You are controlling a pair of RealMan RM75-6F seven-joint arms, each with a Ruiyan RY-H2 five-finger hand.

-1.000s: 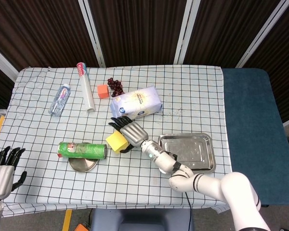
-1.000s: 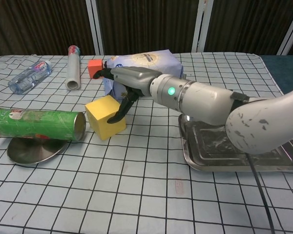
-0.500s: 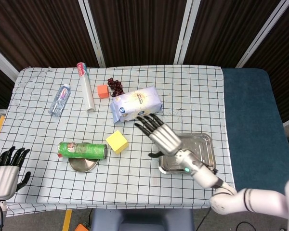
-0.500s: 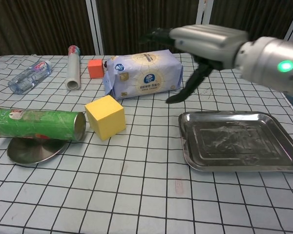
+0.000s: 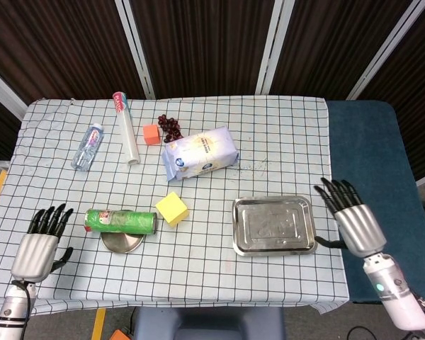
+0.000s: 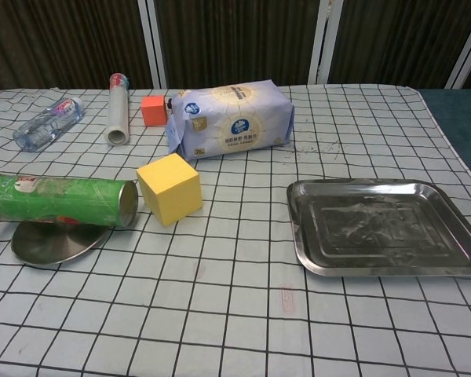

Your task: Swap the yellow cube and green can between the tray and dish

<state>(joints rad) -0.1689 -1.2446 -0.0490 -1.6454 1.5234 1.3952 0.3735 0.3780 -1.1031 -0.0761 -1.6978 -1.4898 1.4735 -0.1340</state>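
Note:
The yellow cube [image 5: 172, 208] [image 6: 169, 188] sits on the checked cloth, just right of the green can [image 5: 120, 221] [image 6: 57, 202]. That can lies on its side across the round metal dish [image 5: 123, 243] [image 6: 47, 243]. The steel tray [image 5: 274, 224] [image 6: 385, 227] holds nothing. My right hand [image 5: 352, 220] hovers past the table's right edge, fingers spread, holding nothing. My left hand [image 5: 38, 246] hangs near the front left corner, fingers apart, also holding nothing. Neither hand shows in the chest view.
A white-blue tissue pack [image 5: 200, 152] [image 6: 230, 118] lies behind the cube. Further back are an orange block [image 5: 151, 134] [image 6: 152, 110], dark grapes [image 5: 171, 127], a wrapped roll [image 5: 125, 127] [image 6: 117, 107] and a water bottle [image 5: 87, 146] [image 6: 47, 121].
My right hand let go of the yellow cube, swept right over the tray and now sits beyond the table's right edge. My left hand shifted slightly right at the front left.

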